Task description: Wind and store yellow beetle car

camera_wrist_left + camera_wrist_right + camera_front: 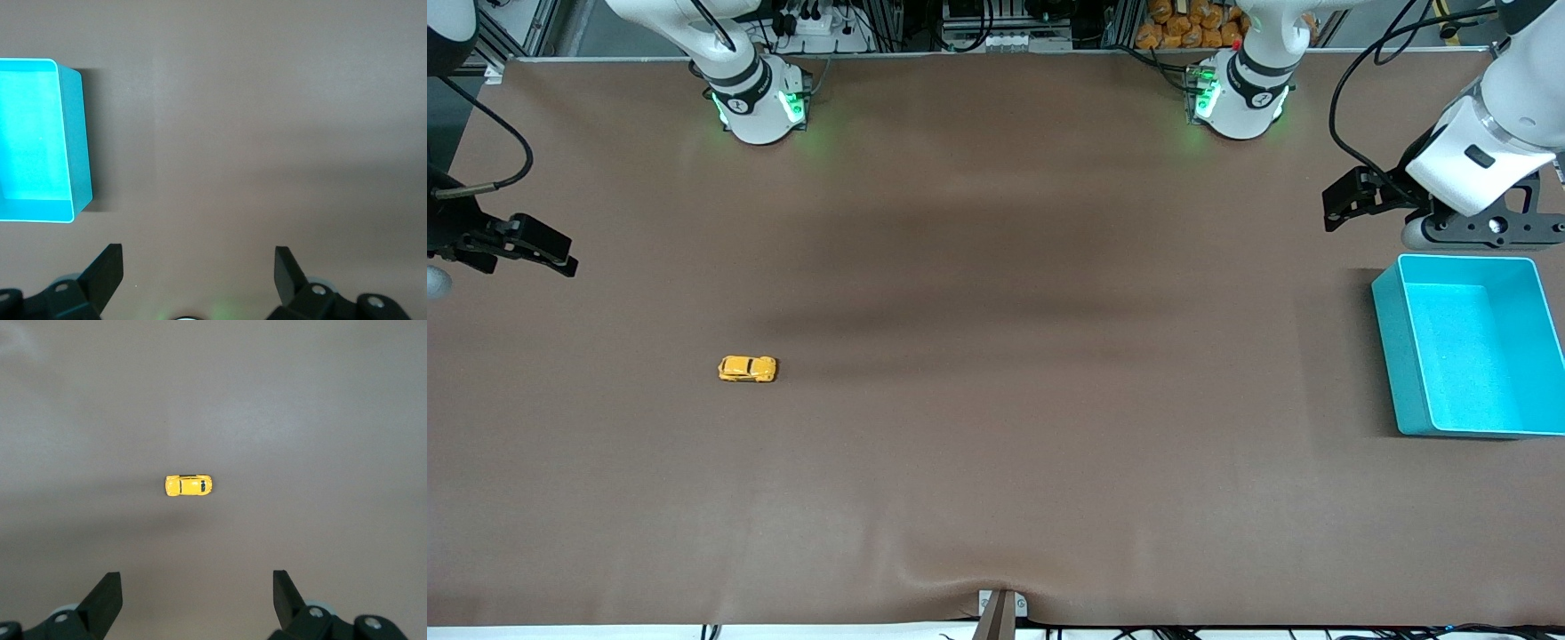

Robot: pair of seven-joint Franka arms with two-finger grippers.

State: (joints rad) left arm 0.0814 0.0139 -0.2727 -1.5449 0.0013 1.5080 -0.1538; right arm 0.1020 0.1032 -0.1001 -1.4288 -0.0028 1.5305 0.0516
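Here's the yellow toy car (748, 369) sitting alone on the brown table (996, 462), toward the right arm's end, wheels down and touching nothing else. The right gripper (197, 600) hangs in the air at that end of the table, fingers spread wide, holding nothing, with the car well clear of its tips. At the left arm's end, the left gripper (199, 277) is up over bare table just beside the teal bin (1392, 356), also spread wide and empty-handed.
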